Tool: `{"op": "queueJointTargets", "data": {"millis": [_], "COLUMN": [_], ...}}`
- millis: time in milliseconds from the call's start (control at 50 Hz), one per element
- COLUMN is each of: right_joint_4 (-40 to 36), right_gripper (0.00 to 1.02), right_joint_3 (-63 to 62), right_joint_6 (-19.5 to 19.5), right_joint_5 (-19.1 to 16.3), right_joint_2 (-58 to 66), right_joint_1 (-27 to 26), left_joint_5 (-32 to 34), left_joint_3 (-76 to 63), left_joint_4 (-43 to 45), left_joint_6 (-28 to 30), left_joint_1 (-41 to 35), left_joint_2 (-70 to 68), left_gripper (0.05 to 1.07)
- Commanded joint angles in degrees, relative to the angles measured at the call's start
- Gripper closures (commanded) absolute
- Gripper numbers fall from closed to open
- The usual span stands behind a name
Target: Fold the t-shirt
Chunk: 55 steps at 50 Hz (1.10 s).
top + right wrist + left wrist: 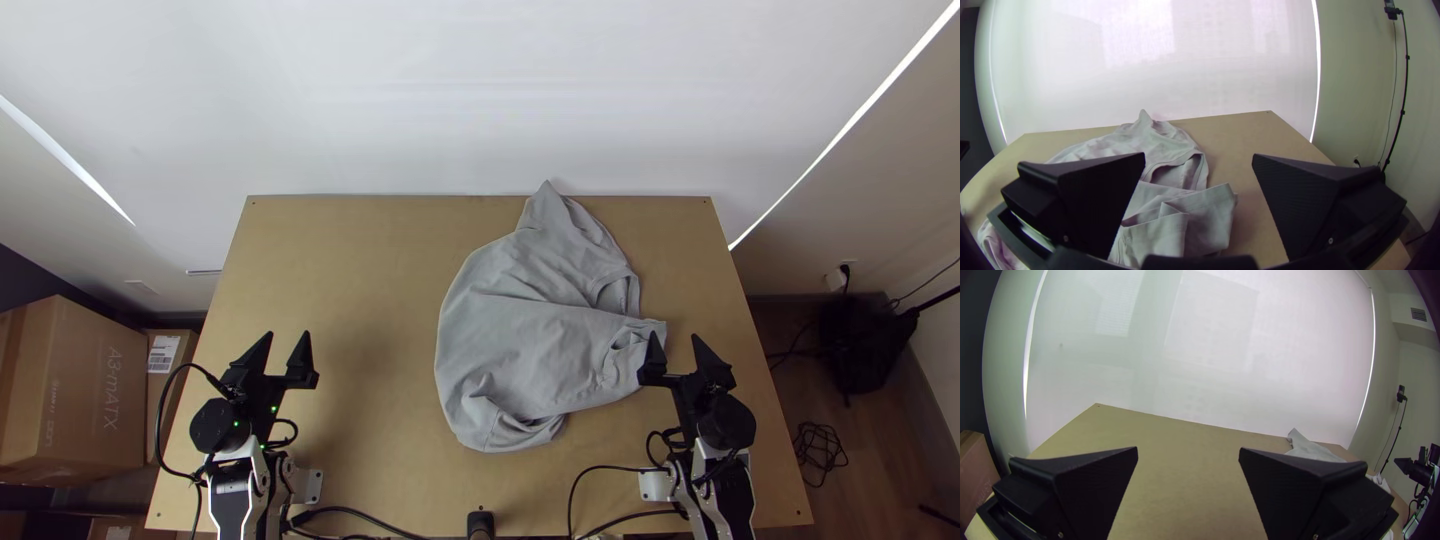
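Our left gripper (pixel 287 337) and right gripper (pixel 676 338) are released, fingers parted, holding nothing. To begin well, we should pinch the t-shirt (pixel 520 350), bunched right of centre on the table (pixel 350 270), by opposite edges and pull it flat. Beyond, a cardboard box (pixel 90 385) hides its contents from us.

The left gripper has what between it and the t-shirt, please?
In the top view, just bare table lies between the left gripper and the t-shirt.
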Motion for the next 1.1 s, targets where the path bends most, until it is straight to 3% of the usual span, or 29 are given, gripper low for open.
{"op": "queueJointTargets", "data": {"millis": [0,160,600,820,1080], "right_joint_4": [0.2,0.2,1.0,0.1,-7.9], "right_gripper": [0.04,0.04,0.04,0.04,0.04], "right_joint_3": [-0.6,-0.6,7.1,20.6,44.5], "right_joint_6": [0.9,0.9,-3.0,-3.7,-3.8], "right_joint_5": [0.2,0.3,0.1,-0.6,-1.0], "right_joint_2": [-0.2,-0.3,3.8,18.0,40.4], "right_joint_1": [1.3,5.2,4.9,6.0,7.0], "left_joint_5": [-0.2,-1.3,-4.6,-4.6,-6.0], "left_joint_3": [-2.3,-2.3,4.8,23.3,51.2], "left_joint_4": [-0.9,-0.8,3.2,2.9,-6.4], "left_joint_6": [0.6,0.7,5.8,5.8,5.5], "left_joint_1": [0.3,0.2,-0.8,-5.2,-11.4], "left_joint_2": [-0.3,-0.3,5.4,26.8,48.9], "left_gripper": [0.1,0.1,0.1,0.1,0.1]}}
